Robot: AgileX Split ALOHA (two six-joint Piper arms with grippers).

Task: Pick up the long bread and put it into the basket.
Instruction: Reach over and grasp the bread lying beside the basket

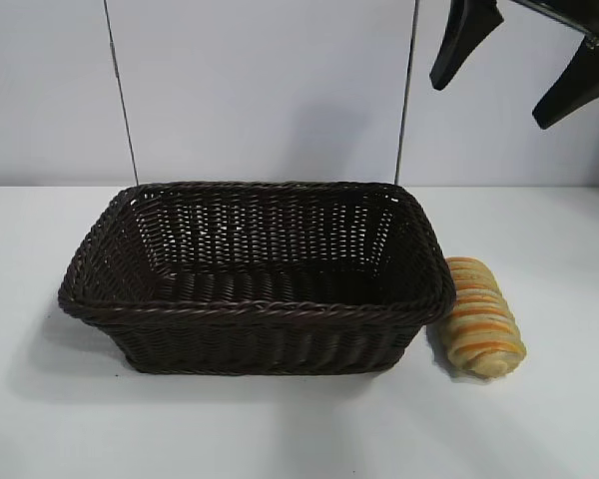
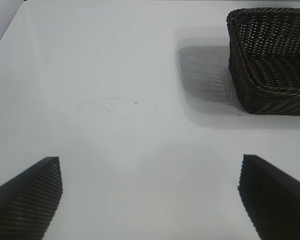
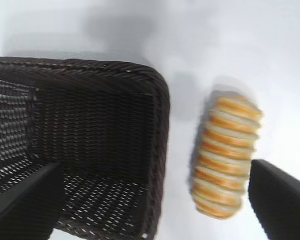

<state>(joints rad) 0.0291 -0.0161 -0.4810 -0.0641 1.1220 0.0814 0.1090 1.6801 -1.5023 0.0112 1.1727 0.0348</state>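
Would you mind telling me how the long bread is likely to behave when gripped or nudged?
The long bread is rounded and lies flat, so a sideways nudge may roll it. Its crosswise ridges probably give fingers some purchase. It looks soft, so it may dent under a firm squeeze.

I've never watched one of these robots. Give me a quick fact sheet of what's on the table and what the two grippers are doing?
basket: empty, on the white table
long bread: on the table, just outside the basket's right end
right gripper: open, high above the bread, holding nothing
left gripper: open, over bare table away from the basket, holding nothing
bread in basket: not yet
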